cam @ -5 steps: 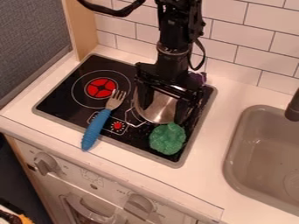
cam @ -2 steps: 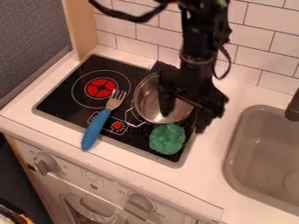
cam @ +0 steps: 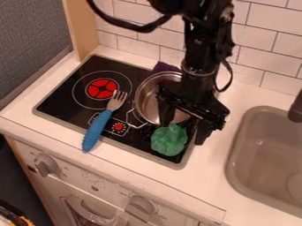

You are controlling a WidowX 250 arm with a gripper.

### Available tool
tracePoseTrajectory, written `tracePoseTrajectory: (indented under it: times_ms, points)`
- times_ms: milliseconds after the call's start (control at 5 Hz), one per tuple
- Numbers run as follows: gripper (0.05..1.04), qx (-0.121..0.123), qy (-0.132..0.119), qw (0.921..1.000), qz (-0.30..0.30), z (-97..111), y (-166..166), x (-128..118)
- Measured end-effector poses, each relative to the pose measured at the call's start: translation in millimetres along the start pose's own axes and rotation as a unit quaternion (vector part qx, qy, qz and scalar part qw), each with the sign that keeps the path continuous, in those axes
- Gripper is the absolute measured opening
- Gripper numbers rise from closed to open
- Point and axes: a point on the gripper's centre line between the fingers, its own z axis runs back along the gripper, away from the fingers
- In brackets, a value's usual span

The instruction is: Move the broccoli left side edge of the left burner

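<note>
The black gripper [cam: 184, 131] hangs over the right part of the cooktop [cam: 62, 99], its two fingers spread apart: one comes down at the far side of the broccoli [cam: 168, 141], the other to the right of it. Whether either touches it, I cannot tell. The green broccoli sits near the cooktop's near right corner, just on the near side of the metal pot [cam: 147, 102], which the arm partly hides. At left, the left burner [cam: 101, 88] shows its red center, and a fork [cam: 98, 128] with a blue handle lies from its right edge to the counter's near side. Something purple [cam: 164, 67] lies beyond the pot; the gray sink [cam: 235, 154] is at right.
</note>
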Motion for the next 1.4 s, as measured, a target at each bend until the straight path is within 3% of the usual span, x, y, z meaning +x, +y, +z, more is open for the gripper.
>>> tracePoseTrajectory:
  times_ms: [400, 800, 1200, 1400]
  points:
    - [0.948, 0.008, 0.011, 0.9999, -0.008, -5.2, -2.8, -8.3]
    - [0.37, 0.005, 0.008, 0.9999, -0.003, -5.1, -0.1, -6.7]
    - [0.321, -0.009, 0.015, 0.9998, -0.009, -0.6, 3.0, -7.5]
    - [0.321, -0.016, -0.025, 0.9995, -0.013, 32.6, 11.2, 4.6]
